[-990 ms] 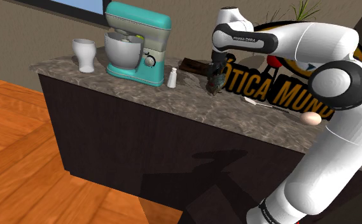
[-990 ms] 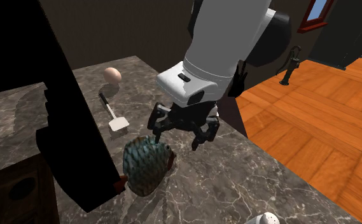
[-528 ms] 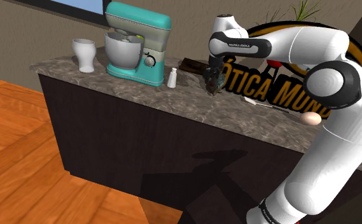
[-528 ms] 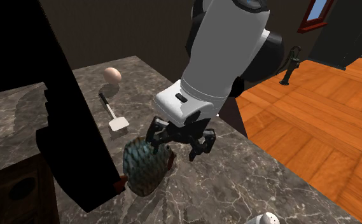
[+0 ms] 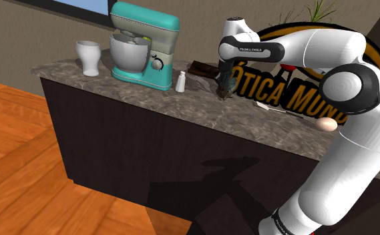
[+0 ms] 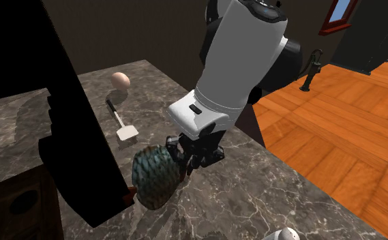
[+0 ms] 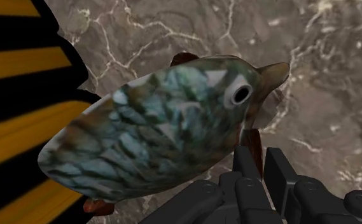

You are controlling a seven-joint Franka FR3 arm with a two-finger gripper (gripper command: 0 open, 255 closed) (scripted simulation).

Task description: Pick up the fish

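Fish (image 7: 154,133): blue-green scaled body, brown along the back, white-ringed eye, reddish fins. It sits on the grey veined countertop (image 6: 267,198), directly ahead of the hand, with its head end at the fingertips.
Gripper (image 7: 262,159): black, two-fingered, tipped down toward the counter. The fingers are drawn almost together and seem to pinch the thin reddish fin below the fish's head, not the body. The knuckles partly hide the contact, so this is a reading and not a certainty.
Long axis: head to tail, running away from the hand along the counter.
Heading: head and eye nearest the hand. The tail is at the far end, close by the black-and-yellow sign (image 7: 20,70).
Posture: the broad flank faces the hand. I cannot tell whether it lies flat or is propped on its belly.
Step in hand: judged to be securing the hold before the lift.
Doing it well: raise the fish slowly and straight up. A pinch at one end leaves most of the weight hanging beyond the fingers, so expect the tail to droop and swing. If the fin slides, set the fish down and take the body across its narrow width, nearer the middle.
Risk: the fish may slip from a thin fin, or the tail may knock the sign as it pivots.
Neighbours: spatula (image 6: 122,126) and egg (image 6: 121,80), both off to one side of the hand and well apart from it.
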